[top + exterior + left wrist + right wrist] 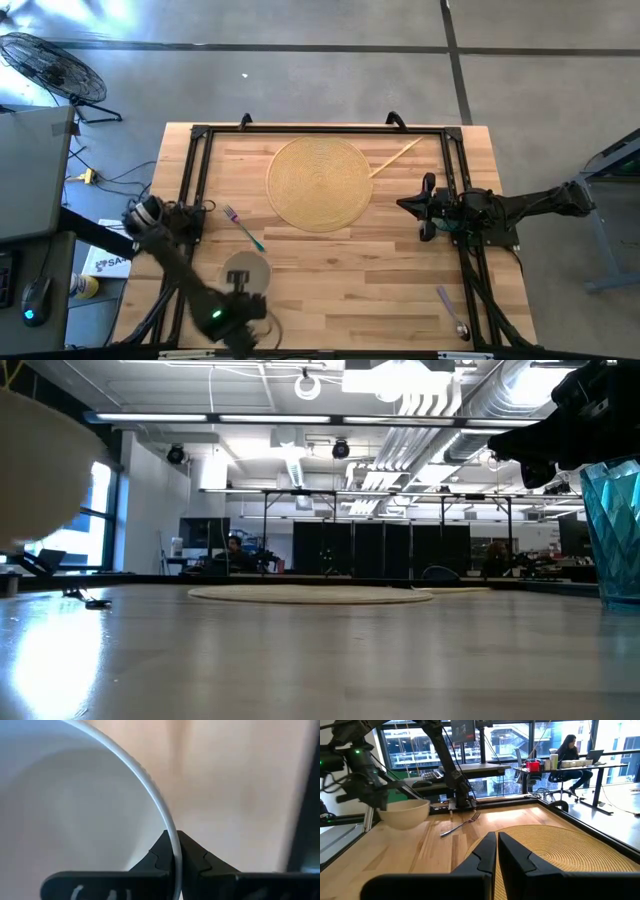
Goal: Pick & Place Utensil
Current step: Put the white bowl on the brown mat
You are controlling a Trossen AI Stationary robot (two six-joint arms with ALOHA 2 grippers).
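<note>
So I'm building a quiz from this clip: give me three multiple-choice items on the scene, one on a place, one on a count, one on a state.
1. Where does the fork lie?
A. on the woven mat
B. on the bare wood, left of the mat
C. inside the bowl

2. How many utensils lie on the table?
A. one
B. two
C. three

3. What is the left pincer doing?
A. hanging open over the mat
B. clamped on the bowl's rim
C. holding the spoon

Answers:
1 B, the fork rests on the table between the left frame and the woven mat.
2 C, fork, spoon and chopstick.
3 B, the left pincer pinches the rim of the bowl; the right pincer waits shut beside the mat.
</note>
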